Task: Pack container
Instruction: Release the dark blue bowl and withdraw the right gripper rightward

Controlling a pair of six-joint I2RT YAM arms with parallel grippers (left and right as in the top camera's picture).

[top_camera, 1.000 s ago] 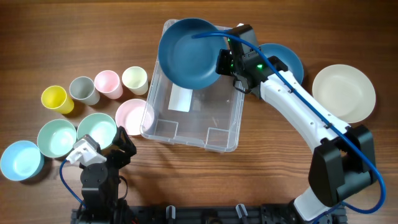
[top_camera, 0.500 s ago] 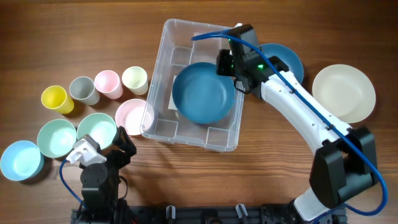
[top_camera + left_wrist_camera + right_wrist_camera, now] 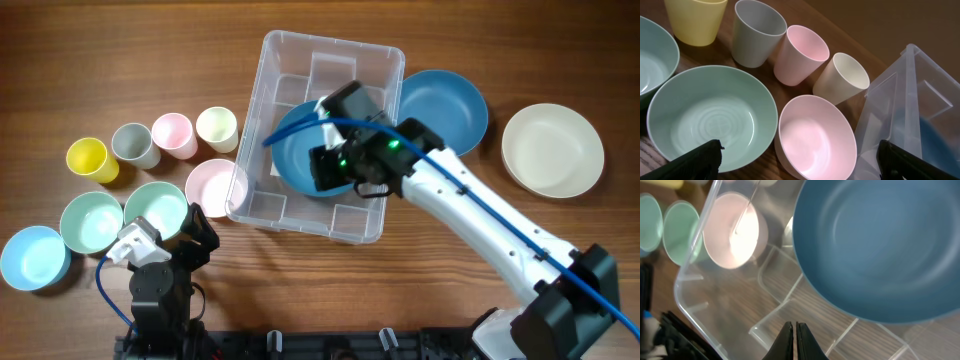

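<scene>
Cups and bowls crowd the left side of the table (image 3: 470,260). In the middle stands the container (image 3: 330,65), open side up. Its long axis runs from the near edge to the far edge, and the far end leans a little to the right.

A blue bowl (image 3: 295,160) lies in the container's near half, mouth up. Beside the bowl's rim a sliver of white label (image 3: 788,230) shows on the container's floor. No writing on it can be read, and I see no brand anywhere.

The right arm reaches in over the container from the right. The right tool (image 3: 794,330) hangs above the near end of the floor, by the bowl's edge. Its fingers are pressed together with nothing between them.

The left tool (image 3: 800,162) sits low at the near left of the table with its fingers spread wide and empty. It faces a green bowl (image 3: 710,125) and a pink bowl (image 3: 815,135). The pink bowl is tight against the container's left wall, though I cannot tell whether they touch.

Behind those two bowls stand four cups in a row: yellow cup (image 3: 87,158), grey cup (image 3: 132,144), pink cup (image 3: 172,134) and cream cup (image 3: 216,128). Right of the container lies a second blue bowl (image 3: 445,100), and beyond it a cream plate (image 3: 552,150).
</scene>
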